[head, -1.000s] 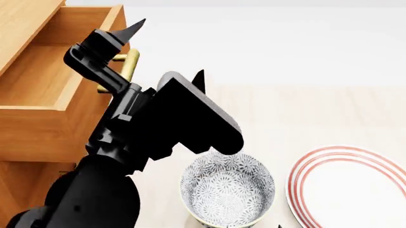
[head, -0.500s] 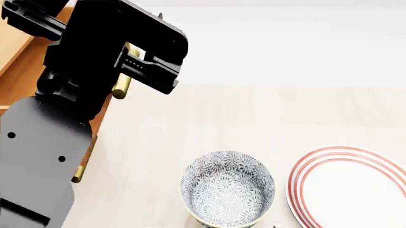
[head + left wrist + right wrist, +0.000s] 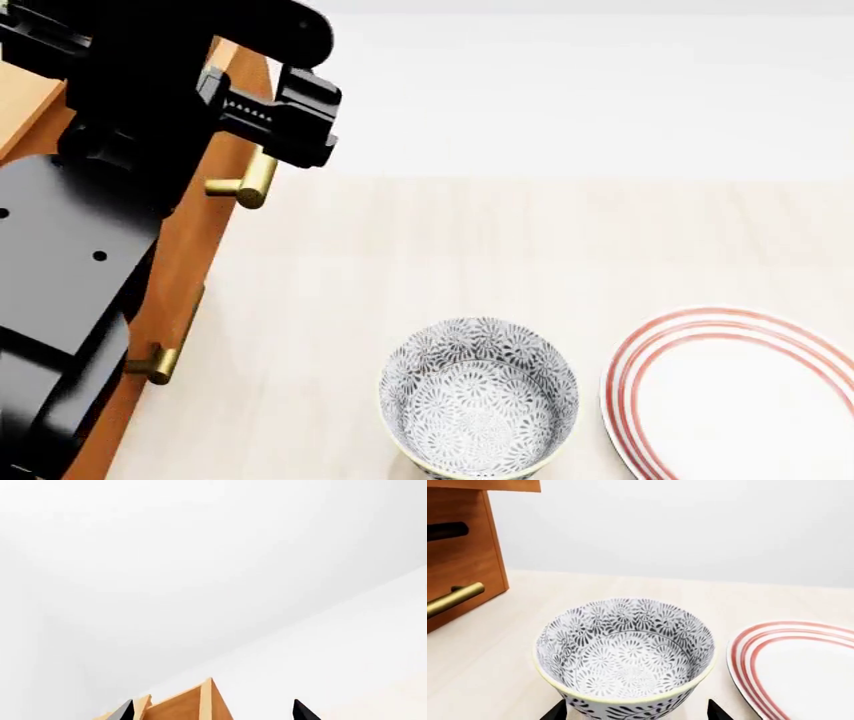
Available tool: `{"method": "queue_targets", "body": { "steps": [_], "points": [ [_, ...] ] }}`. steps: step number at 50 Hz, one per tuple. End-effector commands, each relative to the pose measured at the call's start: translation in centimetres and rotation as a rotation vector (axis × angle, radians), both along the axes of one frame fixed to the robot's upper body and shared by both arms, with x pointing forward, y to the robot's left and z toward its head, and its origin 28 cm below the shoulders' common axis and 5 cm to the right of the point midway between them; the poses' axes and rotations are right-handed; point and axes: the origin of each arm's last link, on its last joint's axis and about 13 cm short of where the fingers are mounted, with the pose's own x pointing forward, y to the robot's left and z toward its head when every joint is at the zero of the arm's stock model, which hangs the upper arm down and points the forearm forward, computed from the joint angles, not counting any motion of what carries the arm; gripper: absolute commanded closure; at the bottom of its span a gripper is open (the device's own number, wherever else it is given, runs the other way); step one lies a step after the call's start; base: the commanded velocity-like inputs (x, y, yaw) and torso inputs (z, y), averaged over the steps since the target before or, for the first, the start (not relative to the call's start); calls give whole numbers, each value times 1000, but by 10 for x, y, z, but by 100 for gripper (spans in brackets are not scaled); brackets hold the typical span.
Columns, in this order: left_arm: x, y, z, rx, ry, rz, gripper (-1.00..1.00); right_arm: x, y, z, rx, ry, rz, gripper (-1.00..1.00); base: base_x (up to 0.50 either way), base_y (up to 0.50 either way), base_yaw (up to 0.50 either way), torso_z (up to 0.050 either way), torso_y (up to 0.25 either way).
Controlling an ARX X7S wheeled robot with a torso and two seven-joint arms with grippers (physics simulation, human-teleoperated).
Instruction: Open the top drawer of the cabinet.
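The cabinet (image 3: 187,270) is orange-brown wood along the left edge of the head view, mostly behind my black left arm (image 3: 94,230). The top drawer (image 3: 487,485) juts out past the cabinet front in the right wrist view and shades the drawer under it. Its brass handle (image 3: 251,183) pokes out from under the arm. My left gripper (image 3: 213,712) is open, and between its widely spread fingertips (image 3: 123,712) only a wooden corner (image 3: 193,706) shows, with white wall behind. My right gripper (image 3: 635,712) is open, low on the table, a fingertip on each side of a bowl's base.
A grey patterned bowl (image 3: 478,398) stands on the pale table (image 3: 534,240) right in front of the right gripper. A red-rimmed white plate (image 3: 741,395) lies to its right. A lower drawer's brass handle (image 3: 158,362) sticks out of the cabinet front.
The left arm has lifted away from the top drawer's handle and swung up and left, now covering the drawer. The handle, bowl and plate have stayed put.
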Motion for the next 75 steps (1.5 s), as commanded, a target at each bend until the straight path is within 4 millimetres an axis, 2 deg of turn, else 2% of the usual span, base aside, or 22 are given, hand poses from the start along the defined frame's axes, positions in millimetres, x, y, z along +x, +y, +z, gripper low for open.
{"method": "queue_targets", "body": {
  "steps": [1, 21, 38, 53, 75],
  "points": [
    [14, 5, -5, -72, 70, 29, -100, 0, 1, -1, -2, 5, 7, -100, 0, 0, 0, 0, 0],
    [36, 11, -12, -108, 105, 126, -100, -1, 1, -1, -4, 13, 13, -100, 0, 0, 0, 0, 0],
    [37, 8, -5, -154, 130, 103, -100, -1, 1, -2, -4, 14, 16, -100, 0, 0, 0, 0, 0],
    [40, 8, 8, -295, 209, 97, -100, 0, 1, -2, -1, 18, 11, -100, 0, 0, 0, 0, 0],
    [48, 12, 3, -382, 289, 127, -100, 0, 1, -2, -2, 23, 10, -100, 0, 0, 0, 0, 0]
  ]
}}
